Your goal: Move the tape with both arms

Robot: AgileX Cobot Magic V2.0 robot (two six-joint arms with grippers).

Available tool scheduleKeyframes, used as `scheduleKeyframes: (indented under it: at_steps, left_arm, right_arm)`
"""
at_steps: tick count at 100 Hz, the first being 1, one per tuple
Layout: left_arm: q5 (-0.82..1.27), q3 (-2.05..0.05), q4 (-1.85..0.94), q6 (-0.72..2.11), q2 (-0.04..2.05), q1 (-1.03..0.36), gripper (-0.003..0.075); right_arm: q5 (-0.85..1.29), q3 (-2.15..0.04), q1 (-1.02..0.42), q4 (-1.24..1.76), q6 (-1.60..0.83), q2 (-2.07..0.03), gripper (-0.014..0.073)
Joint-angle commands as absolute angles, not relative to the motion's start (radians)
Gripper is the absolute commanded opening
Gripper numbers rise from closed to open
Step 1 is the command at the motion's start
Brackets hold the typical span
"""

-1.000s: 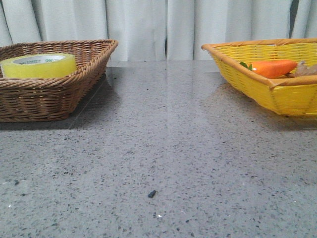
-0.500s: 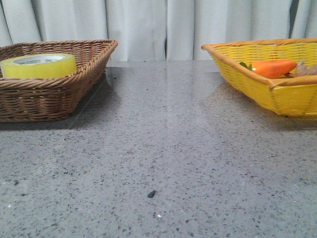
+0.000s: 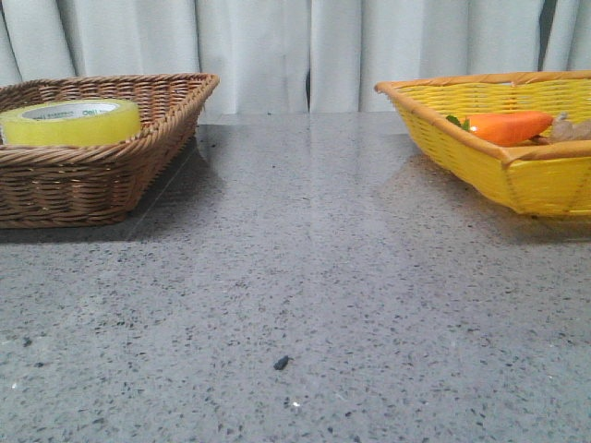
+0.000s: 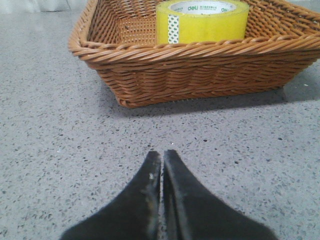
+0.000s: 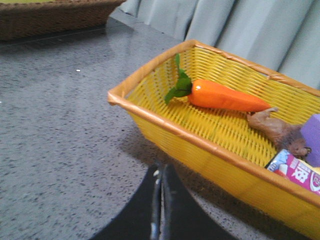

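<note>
The yellow tape (image 3: 72, 121) lies flat in the brown wicker basket (image 3: 138, 161) at the table's far left. It also shows in the left wrist view (image 4: 202, 21), inside that basket (image 4: 190, 75). My left gripper (image 4: 162, 154) is shut and empty, low over the grey table a short way in front of the brown basket. My right gripper (image 5: 161, 167) is shut and empty, close to the near wall of the yellow basket (image 5: 165, 127). Neither arm shows in the front view.
The yellow basket (image 3: 517, 175) at the far right holds an orange carrot (image 3: 506, 125). In the right wrist view it holds the carrot (image 5: 227, 97), a brown toy animal (image 5: 279, 132), a purple block and a pink box (image 5: 300, 172). White curtains hang behind. A small dark speck (image 3: 282, 363) lies on the table.
The front view has shifted very slightly; the tape, baskets and carrot keep their places.
</note>
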State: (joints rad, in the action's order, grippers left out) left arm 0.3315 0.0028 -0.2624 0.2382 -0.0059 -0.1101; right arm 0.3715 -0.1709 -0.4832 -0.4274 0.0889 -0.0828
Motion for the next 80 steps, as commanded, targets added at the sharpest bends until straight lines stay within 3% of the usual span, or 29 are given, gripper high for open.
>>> scheduleKeyframes:
  at_steps: [1,21,46,80]
  left_arm:
    - [0.281,0.013,-0.267,0.229,-0.036,-0.11,-0.0021]
    - [0.281,0.013,-0.267,0.229,-0.036,-0.11,-0.002]
    - [0.281,0.013,-0.267,0.229,-0.036,-0.11,-0.0021]
    - [0.281,0.013,-0.267,0.229,-0.036,-0.11,-0.0021]
  right_arm:
    - [0.149,-0.131,-0.399,-0.437,0.087,-0.096,-0.0067]
    - [0.078,-0.045,-0.236,-0.265,0.087,-0.096,-0.0067]
    - [0.081,0.032,-0.073,-0.253,0.087,-0.029,-0.0067]
    - [0.202,0.03,-0.018,-0.253,0.087,0.031,-0.0067]
